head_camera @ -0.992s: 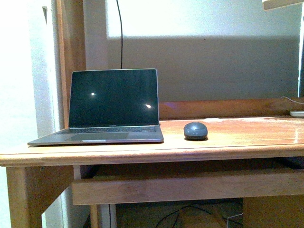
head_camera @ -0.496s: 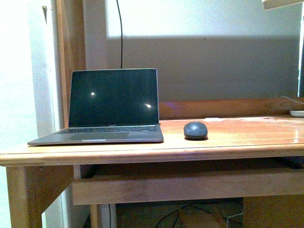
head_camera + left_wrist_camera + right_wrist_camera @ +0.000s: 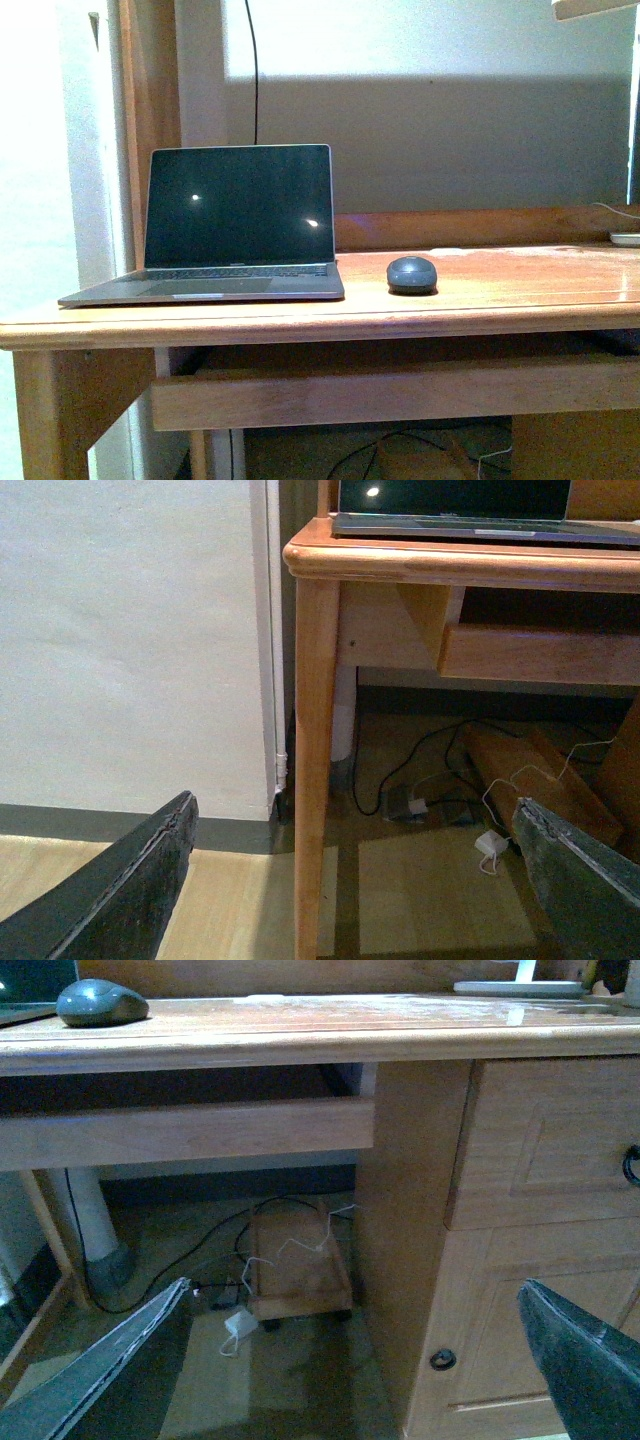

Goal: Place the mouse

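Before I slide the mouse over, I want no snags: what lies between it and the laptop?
Nothing: in the front view only bare desk separates the mouse from the laptop.

We see nothing of the robot from the front camera, so we go to the wrist cameras. On the left gripper [image 3: 350, 880] we get two dark, near-black fingers [image 3: 130, 890], broad flat wedges tapering to blunt tips, their inner edges paler and scuffed, with a rough, worn line along the rim. The right gripper [image 3: 350, 1360] looks the same: two dark matte fingers [image 3: 110, 1370], wide slabs with a lighter grey, chipped-looking inner edge. We can make out no cables, screws or markings on either pair.
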`<state>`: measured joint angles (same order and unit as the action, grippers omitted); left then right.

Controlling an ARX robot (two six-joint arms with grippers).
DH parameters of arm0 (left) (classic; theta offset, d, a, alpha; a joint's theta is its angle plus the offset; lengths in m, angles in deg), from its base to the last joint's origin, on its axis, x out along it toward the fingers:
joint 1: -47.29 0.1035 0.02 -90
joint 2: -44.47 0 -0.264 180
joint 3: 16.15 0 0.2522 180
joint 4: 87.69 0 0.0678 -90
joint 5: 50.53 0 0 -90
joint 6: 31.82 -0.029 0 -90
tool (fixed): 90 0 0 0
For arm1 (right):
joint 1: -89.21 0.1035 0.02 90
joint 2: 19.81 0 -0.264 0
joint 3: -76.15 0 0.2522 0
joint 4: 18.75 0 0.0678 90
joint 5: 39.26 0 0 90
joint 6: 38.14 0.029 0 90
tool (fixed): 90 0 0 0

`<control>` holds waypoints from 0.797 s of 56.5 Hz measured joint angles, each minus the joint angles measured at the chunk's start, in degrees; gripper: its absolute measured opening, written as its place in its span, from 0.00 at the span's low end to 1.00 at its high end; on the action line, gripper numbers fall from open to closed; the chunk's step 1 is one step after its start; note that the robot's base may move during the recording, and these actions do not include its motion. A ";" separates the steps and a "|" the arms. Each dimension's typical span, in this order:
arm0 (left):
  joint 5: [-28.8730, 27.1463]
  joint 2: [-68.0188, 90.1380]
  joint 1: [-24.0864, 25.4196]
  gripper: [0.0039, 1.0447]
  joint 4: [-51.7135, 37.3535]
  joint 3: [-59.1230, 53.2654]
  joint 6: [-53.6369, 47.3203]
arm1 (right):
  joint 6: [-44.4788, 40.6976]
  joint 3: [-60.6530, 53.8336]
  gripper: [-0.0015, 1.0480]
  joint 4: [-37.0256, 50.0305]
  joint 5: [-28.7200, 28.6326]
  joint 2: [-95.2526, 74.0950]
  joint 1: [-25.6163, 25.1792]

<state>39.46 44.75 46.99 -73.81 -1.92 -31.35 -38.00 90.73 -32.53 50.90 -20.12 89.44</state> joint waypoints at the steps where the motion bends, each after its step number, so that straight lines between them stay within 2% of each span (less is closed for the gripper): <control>1: 0.00 0.00 0.00 0.93 0.00 0.00 0.00 | 0.00 0.00 0.93 0.00 -0.02 0.00 0.00; 45: 0.00 0.00 0.00 0.93 0.00 0.00 0.00 | 0.00 0.00 0.93 0.00 -0.02 0.00 0.00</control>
<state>39.46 44.75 46.99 -73.81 -1.92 -31.35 -38.00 90.73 -32.53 50.88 -20.12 89.44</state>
